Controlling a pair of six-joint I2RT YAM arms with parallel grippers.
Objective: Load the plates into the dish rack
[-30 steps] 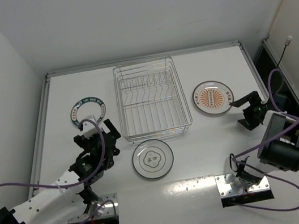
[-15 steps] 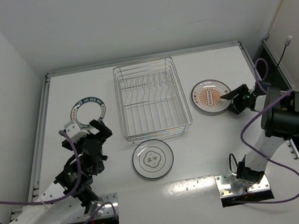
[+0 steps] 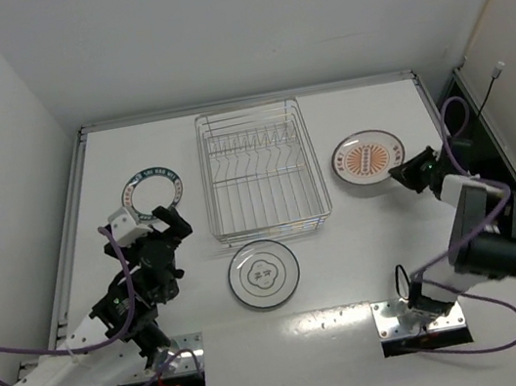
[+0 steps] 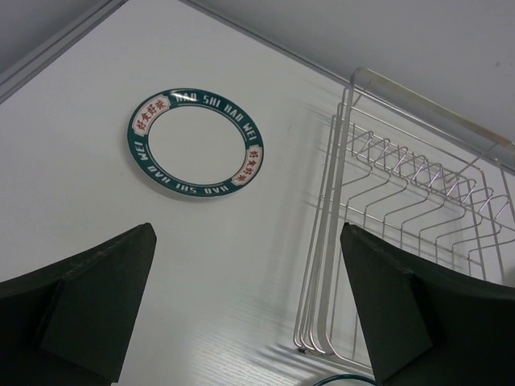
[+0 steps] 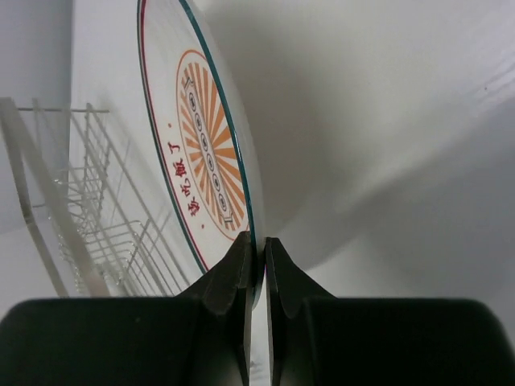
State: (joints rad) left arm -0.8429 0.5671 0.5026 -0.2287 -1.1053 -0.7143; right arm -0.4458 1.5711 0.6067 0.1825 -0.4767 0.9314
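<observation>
The orange-patterned plate is right of the dish rack, its near right edge tipped up off the table. My right gripper is shut on that plate's rim, one finger on each face. The teal-rimmed plate lies flat left of the rack. My left gripper hovers open and empty just in front of it. The plate with grey rings lies flat in front of the rack. Nothing stands in the rack.
A raised rail borders the table's far edge and sides. Purple cables loop from both arms. The right wall stands close to the right arm.
My right gripper reached the orange-patterned plate, closed on its rim and tipped that edge up. The left arm rose a little, gripper still open.
</observation>
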